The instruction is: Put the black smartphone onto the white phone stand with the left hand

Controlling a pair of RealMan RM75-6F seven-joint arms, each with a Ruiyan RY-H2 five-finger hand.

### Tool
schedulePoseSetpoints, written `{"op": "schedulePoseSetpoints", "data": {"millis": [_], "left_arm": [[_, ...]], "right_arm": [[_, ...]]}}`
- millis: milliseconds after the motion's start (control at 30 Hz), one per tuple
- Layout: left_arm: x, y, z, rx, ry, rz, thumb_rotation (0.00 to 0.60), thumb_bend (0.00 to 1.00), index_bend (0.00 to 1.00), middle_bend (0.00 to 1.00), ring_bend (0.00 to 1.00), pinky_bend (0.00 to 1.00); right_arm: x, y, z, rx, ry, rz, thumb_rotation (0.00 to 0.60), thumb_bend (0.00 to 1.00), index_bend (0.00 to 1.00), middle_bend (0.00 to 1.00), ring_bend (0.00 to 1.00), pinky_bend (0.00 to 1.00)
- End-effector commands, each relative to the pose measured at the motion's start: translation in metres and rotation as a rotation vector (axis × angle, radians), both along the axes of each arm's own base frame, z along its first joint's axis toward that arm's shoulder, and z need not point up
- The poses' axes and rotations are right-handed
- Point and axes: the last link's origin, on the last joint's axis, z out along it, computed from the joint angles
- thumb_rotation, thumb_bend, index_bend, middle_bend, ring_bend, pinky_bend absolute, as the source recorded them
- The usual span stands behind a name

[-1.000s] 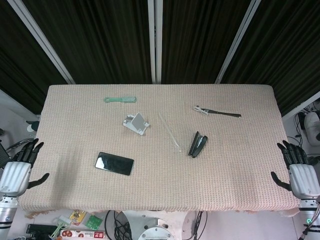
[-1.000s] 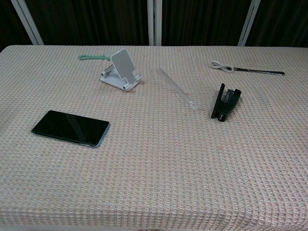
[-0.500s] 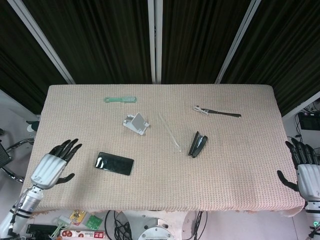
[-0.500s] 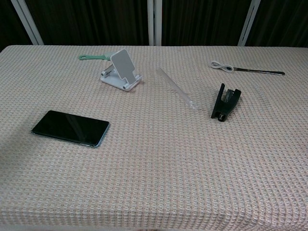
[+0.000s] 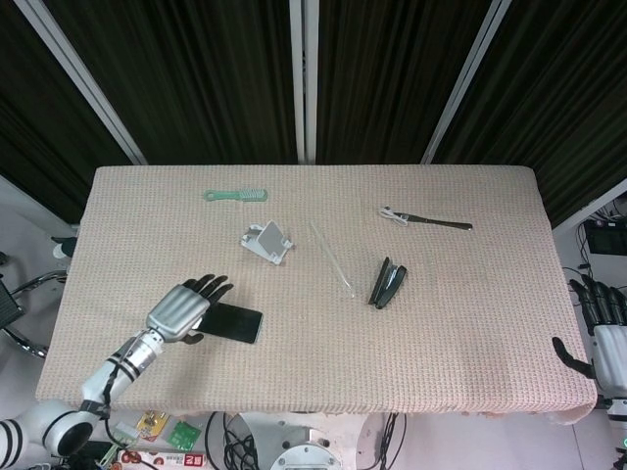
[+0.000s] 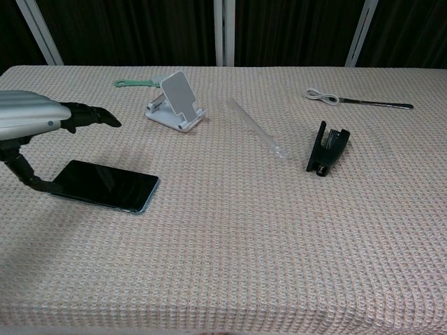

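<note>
Black smartphone (image 5: 229, 321) lies flat, screen up, on the woven tablecloth (image 5: 460, 323) in the lower left of the head view, and now the left hand (image 5: 181, 310) is right on top of it! A second ago that hand hung off the left edge of the table; half a second ago it had crossed onto the cloth, just left of the phone. Now its dark fingers (image 5: 208, 287) reach over the phone's left end. In the chest view the hand (image 6: 31, 118) shows raised above the phone (image 6: 103, 185), fingers spread forward, thumb angled down to the phone's near left corner. Whether the thumb touches the glass I cannot tell. Nothing is gripped yet; the hand is spread wide with nothing in it.

The phone itself has not budged across the three moments, same spot, same slant. So the approach looks done and the grasp is the step in hand, by my reading.

White phone stand (image 5: 266, 241) waits up and to the right of the phone, well apart, near the middle of the table, its back plate tilted. A green comb (image 5: 236, 195) lies beyond it, a clear rod (image 5: 332, 258) and a black stapler (image 5: 388, 283) to its right.

Right hand (image 5: 602, 333) sits off the table's lower right edge, fingers apart, holding nothing, drifted a touch further out than before.
</note>
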Motion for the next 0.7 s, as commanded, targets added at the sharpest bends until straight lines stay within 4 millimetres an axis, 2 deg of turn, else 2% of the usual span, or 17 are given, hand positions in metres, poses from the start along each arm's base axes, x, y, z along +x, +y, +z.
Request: {"op": "schedulePoseSetpoints", "data": {"millis": [33, 333, 700], "left_arm": [[0.01, 0.008, -0.013, -0.017, 0.011, -0.005, 0.6, 0.16, 0.06, 0.05, 0.06, 0.23], [0.001, 0.013, -0.026, -0.076, 0.09, 0.096, 0.6, 0.18, 0.07, 0.05, 0.06, 0.23], [0.005, 0.01, -0.031, -0.099, 0.053, 0.196, 0.6, 0.17, 0.13, 0.05, 0.06, 0.23]], "right_arm": [[0.0, -0.001, 0.003, -0.008, -0.002, 0.0, 0.6, 0.21, 0.0, 0.0, 0.0, 0.0], [-0.001, -0.002, 0.004, -0.014, -0.001, -0.001, 0.6, 0.21, 0.0, 0.0, 0.0, 0.0], [-0.006, -0.002, 0.002, -0.009, -0.006, -0.015, 0.6, 0.21, 0.0, 0.0, 0.0, 0.0]]}}
